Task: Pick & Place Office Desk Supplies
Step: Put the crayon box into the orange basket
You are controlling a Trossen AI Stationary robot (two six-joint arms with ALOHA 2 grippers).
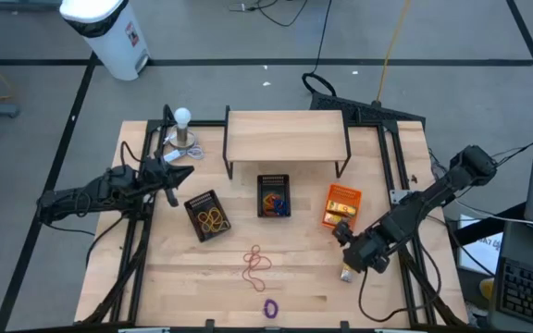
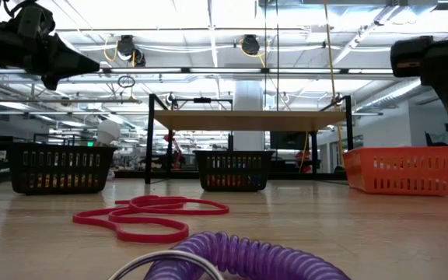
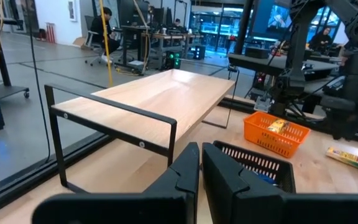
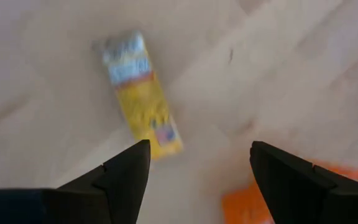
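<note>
We take the orange bin as our landmark. Our right gripper hangs just in front of it, toward the table's front-right, jaws spread wide with nothing between them. Below it a yellow packet lies flat on the wood, just outside one finger and askew to the gap; in the high view we see only an end of it, poking out from under the gripper on the side away from the bin.

The step in hand, as we judge it, is picking up this packet for the bin. To do it well, we should slide sideways until the packet's middle sits between the fingers, and turn the wrist so the jaws close across its narrow width, not along its length. It looks thin and flat, so we should come right down to the wood before closing, or the tips may skate over it. The bin is close, so the lift need only clear its rim.

Our left gripper waits well to the left of the orange bin, beyond two black bins, its fingers pressed together on nothing. Red bands and a purple coil lie front-left of the orange bin, nearer the table's front edge, yet to be gathered.
</note>
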